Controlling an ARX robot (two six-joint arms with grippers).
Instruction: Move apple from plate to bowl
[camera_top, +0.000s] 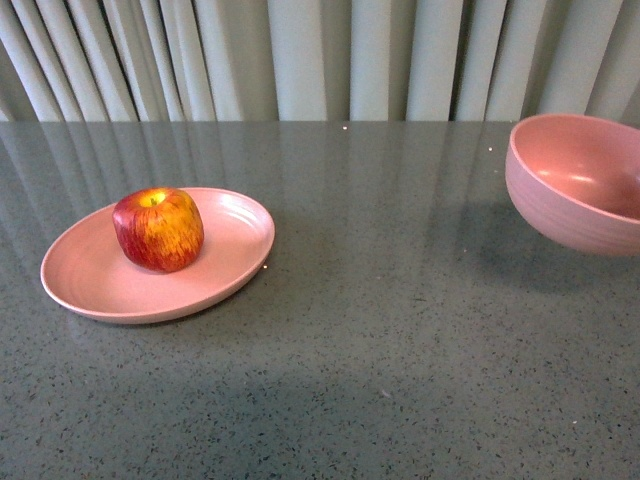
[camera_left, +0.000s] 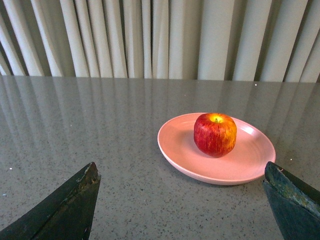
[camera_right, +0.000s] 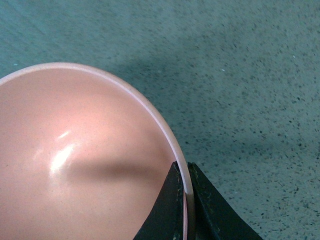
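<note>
A red apple with yellow streaks sits on the shallow pink plate at the table's left. In the left wrist view the apple rests on the plate ahead of my left gripper, which is open and empty, short of the plate. The deep pink bowl is tilted and lifted off the table at the right edge of the front view. My right gripper is shut on the bowl's rim, one finger inside and one outside. The bowl is empty.
The speckled grey-green tabletop stretches between plate and bowl. Pale pleated curtains hang behind the table's far edge. The bowl casts a shadow on the table beneath it.
</note>
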